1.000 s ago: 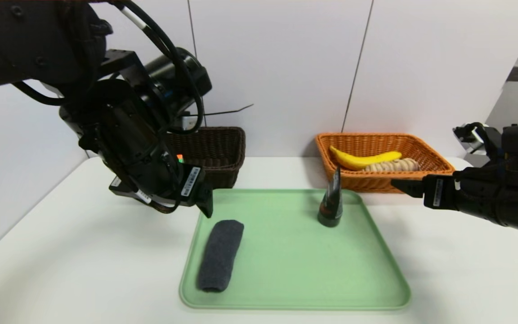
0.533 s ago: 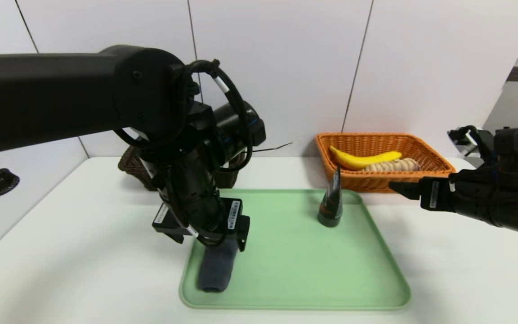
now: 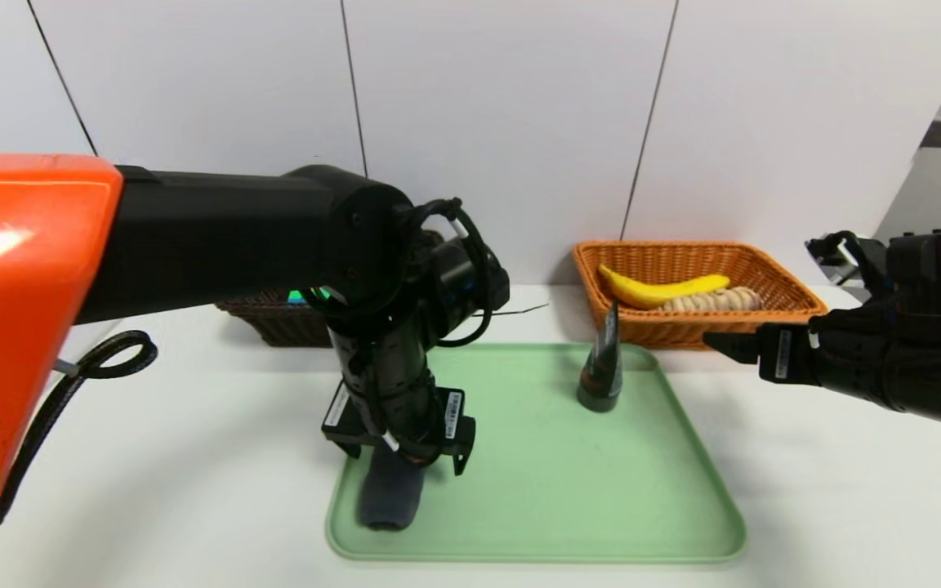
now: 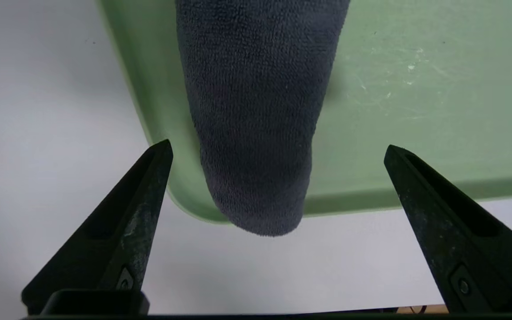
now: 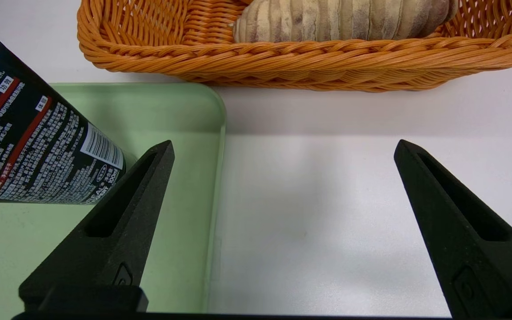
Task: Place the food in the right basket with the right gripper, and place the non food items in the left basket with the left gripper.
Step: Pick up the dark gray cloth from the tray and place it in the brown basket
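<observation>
Over the green tray's (image 3: 536, 551) left side, the left gripper (image 3: 405, 465), jaws spread and holding nothing, has come down above the grey rolled cloth (image 3: 391, 498), likely the next pick; the right gripper (image 5: 285, 142) waits open near the orange wicker basket (image 3: 699, 331).

Looks bright and diffuse in the head view, washing the counter (image 3: 193, 457) close to plain white. Glares in a hard white streak off the orange arm shell (image 3: 29, 245). Sinks almost to solid black across much of the left arm (image 3: 225, 237), with small highlights along the edges. Casts soft, blurry-edged shadows on the counter to both sides of the green tray (image 3: 544, 490). Runs dimmer in the left wrist view, yet resolves the pile of the grey cloth (image 4: 260, 111). Falls as a broad shadow band below the orange basket (image 5: 327, 58) in the right wrist view, then brightens into a milky sheen on the counter. Keeps the barcode on the dark tube (image 5: 60, 146) clear.
</observation>
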